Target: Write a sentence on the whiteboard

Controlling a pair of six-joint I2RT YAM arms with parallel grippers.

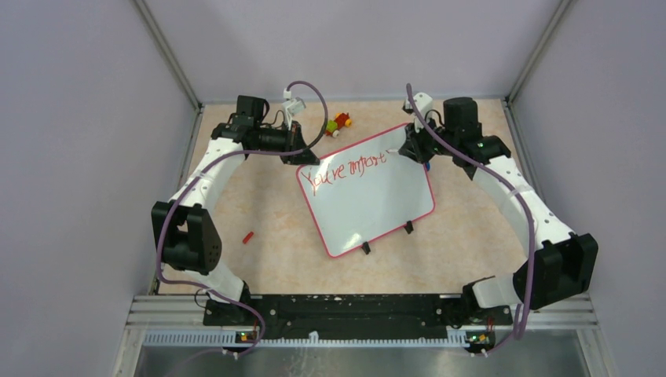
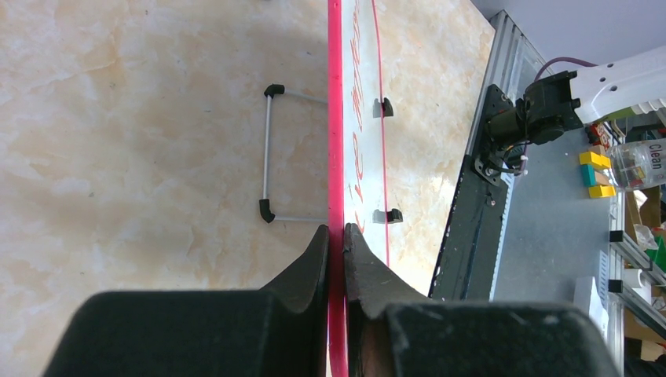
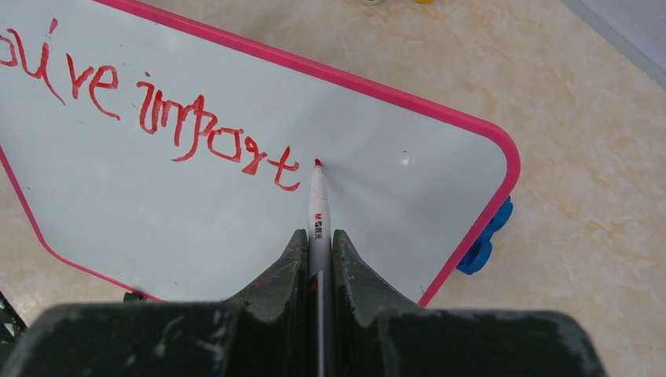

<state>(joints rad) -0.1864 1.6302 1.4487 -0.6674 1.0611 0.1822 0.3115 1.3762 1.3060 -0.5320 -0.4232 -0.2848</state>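
Pink-red rim marks out the whiteboard (image 1: pixel 369 208), which lies skewed in the middle of the beige table (image 1: pixel 471 228). Its two black clips (image 1: pixel 365 248) face my arm bases. I have bare tabletop on the near side and to the right. To the left, a small red piece (image 1: pixel 248 236) lies well apart from the board. A little coloured toy (image 1: pixel 339 122) sits near the far wall, and grey walls close in on three sides.

Both arms bow outward at the elbows and reach in to the board's far corners. My left gripper (image 2: pixel 336 234) is pinching the rim at the far-left corner, one finger on each face. My right gripper (image 3: pixel 319 239) is clamped on a marker (image 3: pixel 318 200), whose red tip sits just right of the final "t". I cannot tell whether the tip is touching the surface.

The sentence (image 3: pixel 157 118) reads "You're import" in slanted red.

From above, the right wrist hides most of the marker and the far-right corner. A blue thing (image 3: pixel 483 239) pokes out from under that corner, mostly covered. A wire bracket (image 2: pixel 268 153) shows beside the rim, but I cannot tell if it bears the board.
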